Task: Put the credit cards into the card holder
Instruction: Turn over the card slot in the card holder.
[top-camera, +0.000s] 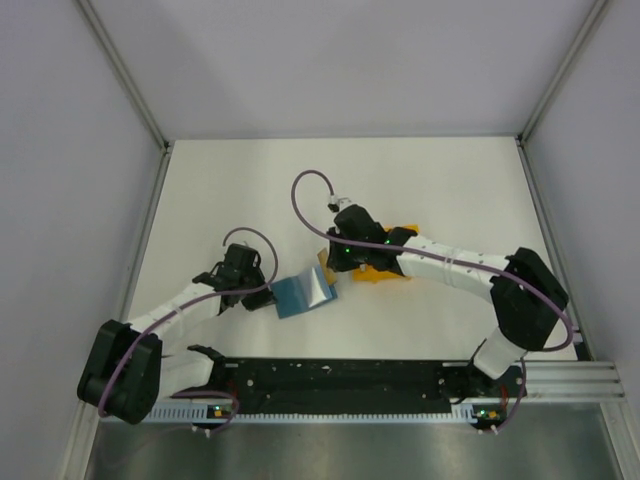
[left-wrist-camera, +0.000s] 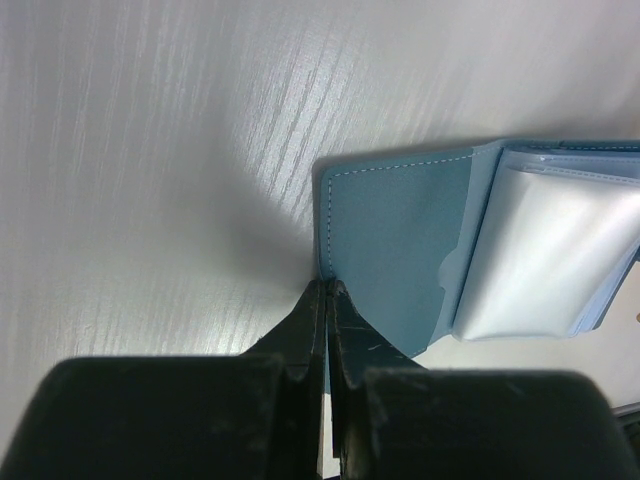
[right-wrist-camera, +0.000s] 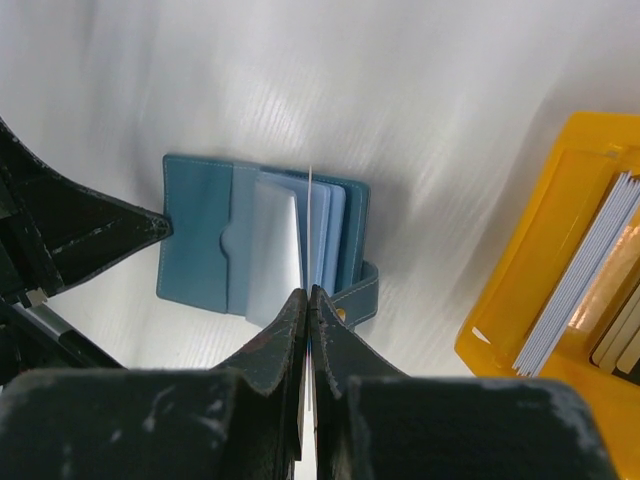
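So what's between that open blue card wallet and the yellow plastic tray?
Only bare white tabletop; the right wrist view shows the open blue card wallet and yellow plastic tray apart, with nothing lying in the gap.

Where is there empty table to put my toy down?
The far half of the table, up to the back wall, is bare; so is the patch between right arm and black rail. Crowded middle: left gripper pinching the card holder, right gripper holding a credit card over it, orange tray beside.
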